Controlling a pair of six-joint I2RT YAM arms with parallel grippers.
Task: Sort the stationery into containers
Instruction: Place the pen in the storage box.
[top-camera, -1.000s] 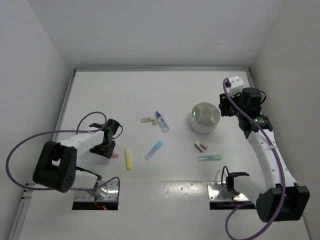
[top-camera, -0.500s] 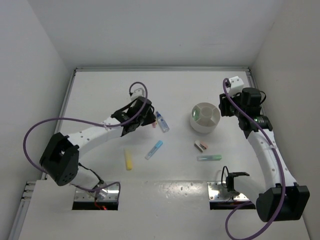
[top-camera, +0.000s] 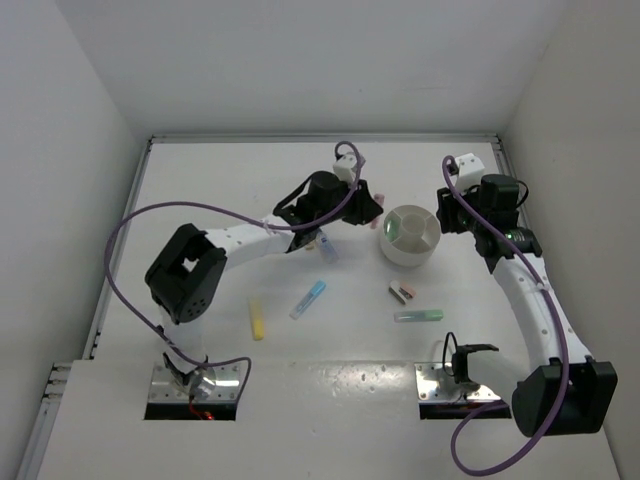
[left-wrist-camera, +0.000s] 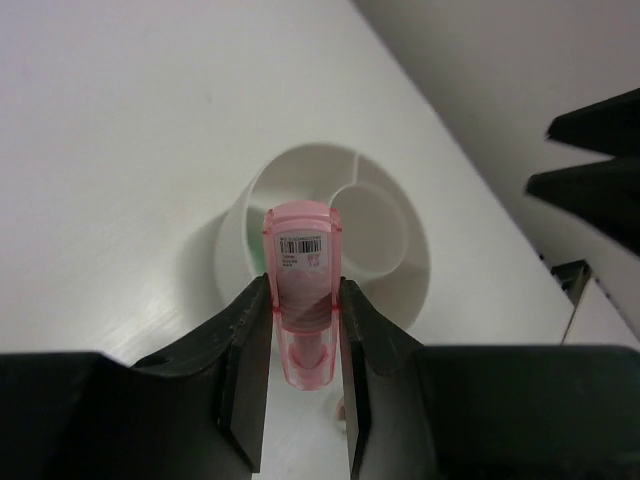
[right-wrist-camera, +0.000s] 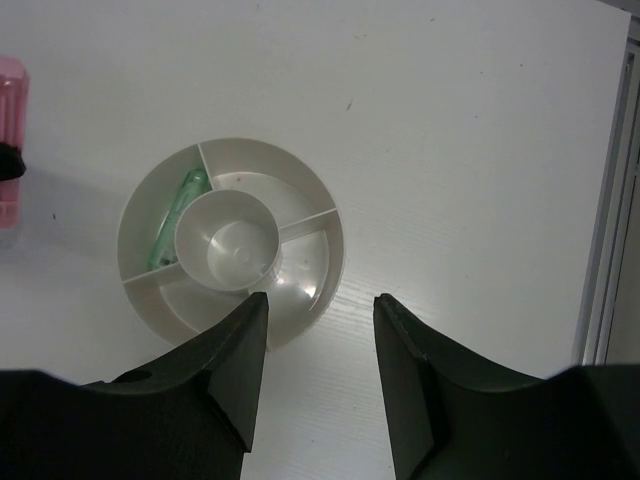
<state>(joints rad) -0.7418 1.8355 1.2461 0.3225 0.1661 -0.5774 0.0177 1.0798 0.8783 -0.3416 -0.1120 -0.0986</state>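
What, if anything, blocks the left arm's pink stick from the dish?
Probably nothing, so yes: the left gripper, shut on the pink stick, is right beside the dish; the right gripper hovers open at its other side.

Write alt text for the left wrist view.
The left gripper clamps a translucent pink stick with a barcode label, its tip pointing at a round white divided dish on the white table.
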